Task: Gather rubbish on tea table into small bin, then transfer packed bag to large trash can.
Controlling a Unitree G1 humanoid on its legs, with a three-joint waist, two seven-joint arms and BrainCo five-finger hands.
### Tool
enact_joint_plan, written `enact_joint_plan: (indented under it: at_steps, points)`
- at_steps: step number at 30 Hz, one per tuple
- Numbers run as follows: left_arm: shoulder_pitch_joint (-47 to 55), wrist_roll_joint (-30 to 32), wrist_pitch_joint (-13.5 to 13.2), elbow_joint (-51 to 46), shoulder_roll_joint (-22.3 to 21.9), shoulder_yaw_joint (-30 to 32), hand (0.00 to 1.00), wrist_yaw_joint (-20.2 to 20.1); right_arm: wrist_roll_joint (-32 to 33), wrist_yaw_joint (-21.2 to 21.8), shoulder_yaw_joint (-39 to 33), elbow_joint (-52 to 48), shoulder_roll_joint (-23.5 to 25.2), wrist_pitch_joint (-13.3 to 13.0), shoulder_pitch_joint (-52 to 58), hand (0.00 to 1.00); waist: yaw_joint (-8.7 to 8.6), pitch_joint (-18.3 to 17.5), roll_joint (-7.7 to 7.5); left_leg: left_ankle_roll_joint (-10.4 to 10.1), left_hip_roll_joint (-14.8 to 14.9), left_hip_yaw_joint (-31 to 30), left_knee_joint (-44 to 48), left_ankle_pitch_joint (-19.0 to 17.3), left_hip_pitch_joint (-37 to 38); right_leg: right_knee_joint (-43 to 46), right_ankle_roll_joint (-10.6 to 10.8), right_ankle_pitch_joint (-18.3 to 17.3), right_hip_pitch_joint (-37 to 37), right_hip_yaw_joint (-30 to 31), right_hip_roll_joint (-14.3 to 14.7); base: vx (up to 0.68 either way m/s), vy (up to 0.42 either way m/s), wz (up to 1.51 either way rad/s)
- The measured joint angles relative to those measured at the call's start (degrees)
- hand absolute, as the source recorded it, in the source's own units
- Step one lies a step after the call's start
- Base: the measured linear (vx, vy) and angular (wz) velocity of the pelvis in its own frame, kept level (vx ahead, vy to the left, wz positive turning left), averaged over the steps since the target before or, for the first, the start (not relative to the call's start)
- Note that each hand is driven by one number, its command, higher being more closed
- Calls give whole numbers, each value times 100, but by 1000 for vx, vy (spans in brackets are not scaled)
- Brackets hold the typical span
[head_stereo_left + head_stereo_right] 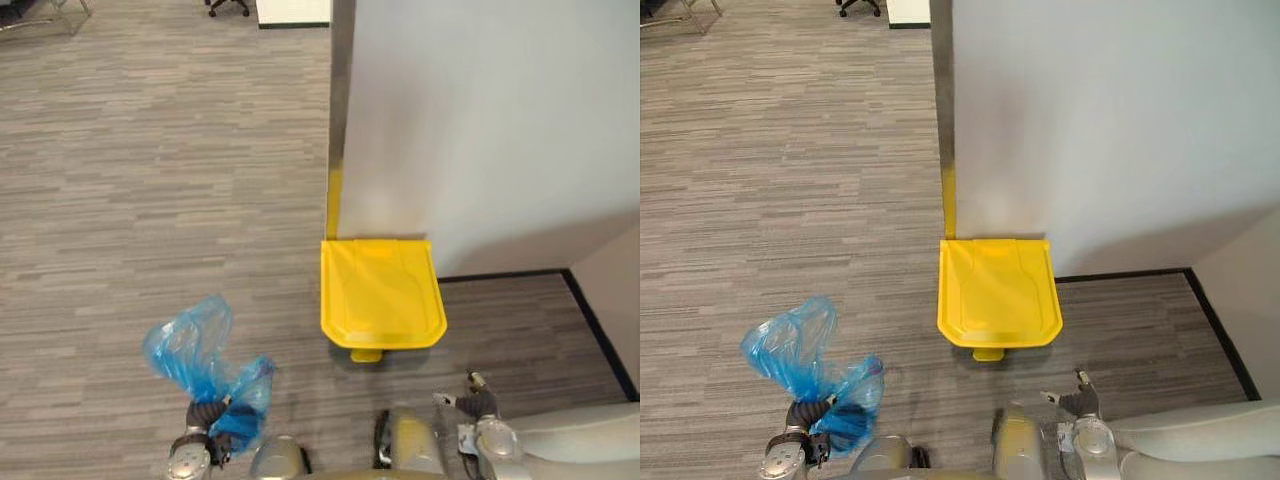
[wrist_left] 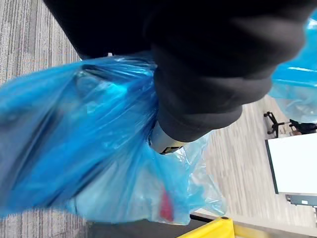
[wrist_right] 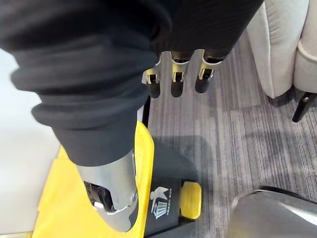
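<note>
My left hand [image 1: 199,432] is low on the left, shut on the gathered neck of a blue plastic rubbish bag [image 1: 204,363]. The bag bulges around the hand, and something red shows through the film [image 2: 166,206]. The large trash can [image 1: 381,295] stands against the wall ahead and to the right, its yellow lid down flat and a yellow foot pedal [image 3: 191,194] at the base of its black body. My right hand [image 1: 474,404] hangs low on the right, short of the can. Its fingers [image 3: 173,82] are relaxed and hold nothing.
A white wall [image 1: 480,120] with a black skirting strip rises behind the can, with a metal edge at its corner [image 1: 340,100]. Grey carpet [image 1: 150,200] spreads to the left. An office chair base [image 1: 228,6] is far back. A pale sofa [image 3: 282,44] stands near my right hand.
</note>
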Motion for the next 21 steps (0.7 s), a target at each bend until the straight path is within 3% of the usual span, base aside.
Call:
enact_joint_plan:
  at_steps: [1,2,3,4,5,6,7,10,13,16,21]
  points:
    - [-101,1,-3,38,33,-12,100,1,3,-7,-6,-2,-11,3,-1,0,-8,30,-56,-16,-29,-37,2,-27,10,-431,88,194,3,-47,22,288,-68,68]
    - [-320,2,-2,86,59,3,100,7,11,-9,-50,0,-41,5,-5,0,0,83,-125,-173,-100,-217,48,-110,92,-924,110,417,37,10,21,422,-116,72]
    - [-535,2,-6,153,-69,11,100,20,64,-26,-166,-7,-150,19,-42,0,-2,160,71,-253,79,-503,-2,-158,218,-798,78,444,179,11,145,434,-114,60]
    - [-562,2,-11,140,-70,3,100,18,92,-35,-183,-33,-159,18,-65,0,13,177,106,-288,97,-549,-24,-135,220,-748,85,350,162,3,165,455,-122,53]
    - [-681,2,-18,135,-46,-23,100,30,202,-52,-310,-219,-164,21,-56,0,2,239,130,-518,79,-727,-17,13,222,-294,21,82,61,116,118,206,-60,47]
    - [-704,2,-18,136,-53,-28,100,44,241,-64,-410,-278,-160,24,-23,0,-32,247,134,-528,55,-816,-3,61,287,-15,-147,-53,38,130,115,384,-128,67]
    - [-723,-2,-26,119,-129,-25,100,115,303,-93,-643,-404,-157,30,-1,0,-84,237,213,-578,124,-927,183,150,400,473,-294,-417,87,-12,13,320,-95,42]
    - [-832,-66,-30,111,-224,-31,100,110,465,-101,-815,-564,-123,3,-147,0,-65,231,222,-664,207,-927,419,525,253,443,-373,-614,154,-69,43,334,-118,10]
    - [-925,-66,-47,61,-302,-17,100,89,609,-90,-976,-548,89,13,-185,0,-152,201,252,-701,378,-882,204,629,389,145,-392,-598,427,-281,135,171,-56,16]
    - [-909,-63,-42,61,-290,-15,100,-4,618,-83,-915,-372,171,23,-181,0,-146,125,210,-704,332,-738,-248,629,573,-15,-339,-500,467,-286,112,32,33,4]
    - [-710,-55,-43,67,-263,-27,100,-26,557,41,142,-345,167,19,-496,0,-133,-71,110,-705,109,-757,-708,629,347,-460,-280,-19,167,-189,39,-86,40,0]
